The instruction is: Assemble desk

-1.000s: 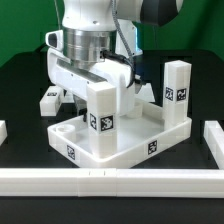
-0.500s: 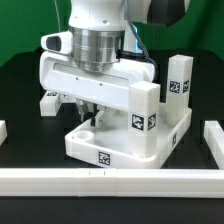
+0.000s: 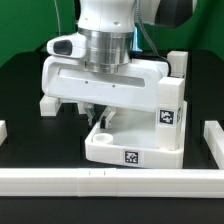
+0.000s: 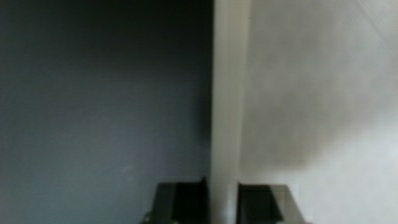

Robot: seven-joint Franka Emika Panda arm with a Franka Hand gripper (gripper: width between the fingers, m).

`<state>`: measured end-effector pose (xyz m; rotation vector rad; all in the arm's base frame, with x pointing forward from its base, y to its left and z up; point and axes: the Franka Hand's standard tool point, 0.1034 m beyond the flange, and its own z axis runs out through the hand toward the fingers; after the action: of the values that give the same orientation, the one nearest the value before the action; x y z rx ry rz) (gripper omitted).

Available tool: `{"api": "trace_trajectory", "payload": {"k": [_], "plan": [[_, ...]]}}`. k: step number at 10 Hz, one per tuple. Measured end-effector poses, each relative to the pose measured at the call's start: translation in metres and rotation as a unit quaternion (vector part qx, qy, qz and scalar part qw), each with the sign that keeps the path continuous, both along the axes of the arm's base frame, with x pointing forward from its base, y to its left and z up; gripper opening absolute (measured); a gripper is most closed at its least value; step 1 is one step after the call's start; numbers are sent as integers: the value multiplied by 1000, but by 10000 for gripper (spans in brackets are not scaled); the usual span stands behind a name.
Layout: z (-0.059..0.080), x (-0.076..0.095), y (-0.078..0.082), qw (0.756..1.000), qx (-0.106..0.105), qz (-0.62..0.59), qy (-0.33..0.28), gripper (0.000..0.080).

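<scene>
The desk top [image 3: 108, 148], a white tray with a raised rim and square tags on its side, lies right of the middle in the exterior view. One white leg [image 3: 170, 100] stands upright at its near right corner and another [image 3: 178, 63] behind it. My gripper [image 3: 98, 119] reaches down from the wide white hand and is shut on the tray's rim at its left side. In the wrist view the rim's thin white wall [image 4: 226, 100] runs between my two dark fingertips [image 4: 178, 203], with the gripper [image 4: 222, 203] closed on it.
A loose white part [image 3: 48, 102] lies on the black table at the exterior view's left, half hidden behind my hand. Long white border rails run along the front [image 3: 110, 181], the left [image 3: 3, 130] and the right [image 3: 213, 136].
The desk top has turned and slid toward the exterior view's right with my gripper shut on its rim. The tagged corner leg has swung from the middle to the right.
</scene>
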<state>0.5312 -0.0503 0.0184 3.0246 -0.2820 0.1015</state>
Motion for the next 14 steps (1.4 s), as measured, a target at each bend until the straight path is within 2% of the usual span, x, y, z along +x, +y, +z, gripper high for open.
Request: {"api": "trace_trajectory", "payload": {"k": [3, 5, 7, 9, 11, 12, 14], "plan": [[0, 2, -2, 996, -7, 88, 8, 67], [0, 11, 1, 989, -17, 144, 11, 67], [1, 20, 6, 977, -27, 210, 15, 67], [3, 22, 3, 964, -36, 262, 13, 67], [3, 23, 0, 937, -47, 346, 27, 67], [4, 24, 2, 932, -49, 358, 28, 67], [6, 36, 14, 904, -60, 423, 31, 67]]}}
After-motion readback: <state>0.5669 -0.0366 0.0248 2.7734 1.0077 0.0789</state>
